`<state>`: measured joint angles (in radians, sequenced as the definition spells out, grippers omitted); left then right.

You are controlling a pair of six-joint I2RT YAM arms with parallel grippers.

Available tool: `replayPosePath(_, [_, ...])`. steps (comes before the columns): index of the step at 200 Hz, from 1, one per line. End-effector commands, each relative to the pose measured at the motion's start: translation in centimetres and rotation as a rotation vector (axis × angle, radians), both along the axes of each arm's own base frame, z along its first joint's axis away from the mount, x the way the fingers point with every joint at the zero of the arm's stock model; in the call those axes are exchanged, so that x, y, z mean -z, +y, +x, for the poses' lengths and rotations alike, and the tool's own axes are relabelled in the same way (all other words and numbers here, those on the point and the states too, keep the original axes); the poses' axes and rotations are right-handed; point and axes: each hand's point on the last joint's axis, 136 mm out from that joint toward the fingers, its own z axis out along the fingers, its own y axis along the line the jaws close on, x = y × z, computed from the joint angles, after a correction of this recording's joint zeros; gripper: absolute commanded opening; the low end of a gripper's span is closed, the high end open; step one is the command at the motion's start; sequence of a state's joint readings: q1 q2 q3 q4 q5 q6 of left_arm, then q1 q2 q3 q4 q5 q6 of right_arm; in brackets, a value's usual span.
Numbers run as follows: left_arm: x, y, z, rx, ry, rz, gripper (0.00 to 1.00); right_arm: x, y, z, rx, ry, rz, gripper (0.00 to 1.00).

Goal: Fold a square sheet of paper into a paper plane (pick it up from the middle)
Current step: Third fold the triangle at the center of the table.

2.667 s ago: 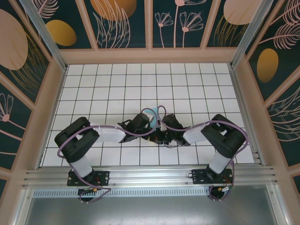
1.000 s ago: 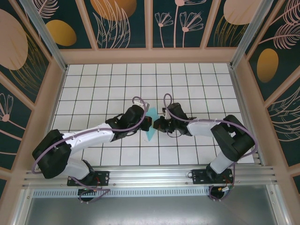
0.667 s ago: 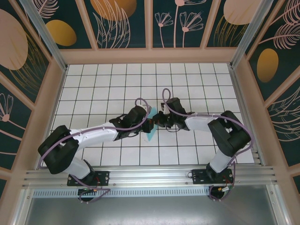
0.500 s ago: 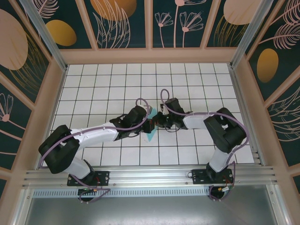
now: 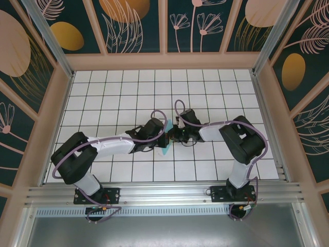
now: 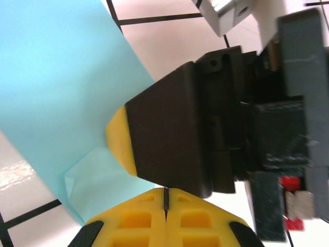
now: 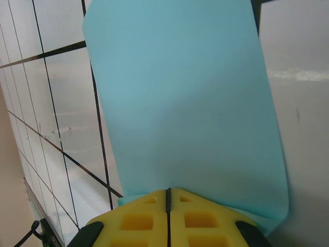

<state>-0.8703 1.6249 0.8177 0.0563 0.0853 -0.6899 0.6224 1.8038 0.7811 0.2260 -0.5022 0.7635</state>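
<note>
The square sheet of paper (image 5: 164,151), turquoise-blue and folded narrow, lies on the white tiles in the middle, mostly hidden under the two wrists. My left gripper (image 5: 161,138) is shut, its yellow fingertips (image 6: 139,206) over the paper's (image 6: 56,87) near edge. My right gripper (image 5: 170,136) is also shut. It faces the left one tip to tip, and its black and yellow finger (image 6: 164,136) almost touches the left tips. From the right wrist, the paper (image 7: 185,103) spreads ahead, with my shut right gripper (image 7: 168,191) pinching its near edge.
The white tiled floor (image 5: 118,92) is walled by a peach frame (image 5: 164,60) at the back and on both sides. An aluminium rail (image 5: 164,194) runs along the near edge by the arm bases.
Both grippers have stayed shut over the paper. The right gripper has slid back, away from the arm bases. The left arm's elbow has drawn in toward its base, and less paper shows.
</note>
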Motion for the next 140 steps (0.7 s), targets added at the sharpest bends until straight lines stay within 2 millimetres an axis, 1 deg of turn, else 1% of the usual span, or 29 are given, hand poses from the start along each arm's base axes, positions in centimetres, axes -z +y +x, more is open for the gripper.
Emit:
replayPosePath(1, [0.9, -0.2, 0.9, -0.024, -0.008, 0.037, 0.0, 0.0, 0.2, 0.3, -0.009, -0.004, -0.004, 0.09])
replayPosePath(18, [2.0, 0.2, 1.2, -0.047, -0.004, 0.071, 0.0, 0.0, 0.3, 0.3, -0.008, -0.001, -0.002, 0.09])
replayPosePath(28, [2.1, 0.6, 1.5, -0.064, -0.013, 0.088, 0.0, 0.0, 0.3, 0.4, -0.007, -0.002, -0.003, 0.09])
replayPosePath(30, [3.0, 0.8, 1.4, -0.066, -0.002, 0.108, 0.0, 0.1, 0.3, 0.3, -0.007, -0.001, -0.005, 0.09])
replayPosePath(33, [3.3, 0.9, 1.4, -0.067, 0.0, 0.118, 0.0, 0.1, 0.3, 0.3, -0.007, -0.002, -0.006, 0.09])
replayPosePath(51, [4.1, 1.3, 1.5, -0.076, 0.0, 0.146, 0.0, 0.2, 0.2, 0.2, -0.007, 0.002, -0.007, 0.09])
replayPosePath(69, [3.9, 1.3, 1.3, -0.071, -0.009, 0.128, 0.0, 0.3, 0.2, 0.2, -0.007, 0.004, -0.007, 0.09])
replayPosePath(78, [3.5, 1.4, 1.3, -0.079, -0.017, 0.109, 0.0, 0.3, 0.1, 0.2, -0.004, 0.005, -0.008, 0.09])
replayPosePath(88, [3.7, 1.4, 1.1, -0.075, -0.015, 0.09, 0.0, 0.3, 0.1, 0.3, -0.002, 0.004, -0.01, 0.09])
replayPosePath(90, [2.9, 1.2, 1.1, -0.075, -0.027, 0.07, 0.0, 0.3, 0.1, 0.3, -0.002, 0.005, -0.01, 0.09])
replayPosePath(93, [2.7, 1.2, 1.1, -0.075, -0.029, 0.065, 0.0, 0.3, 0.1, 0.3, -0.002, 0.005, -0.01, 0.09])
replayPosePath(117, [2.9, 1.5, 1.6, -0.099, -0.034, 0.093, 0.0, 0.1, 0.3, 0.4, -0.005, -0.002, -0.004, 0.09])
replayPosePath(140, [2.9, 1.9, 2.1, -0.124, -0.052, 0.113, 0.0, 0.3, 0.1, 0.3, -0.005, 0.001, -0.017, 0.09])
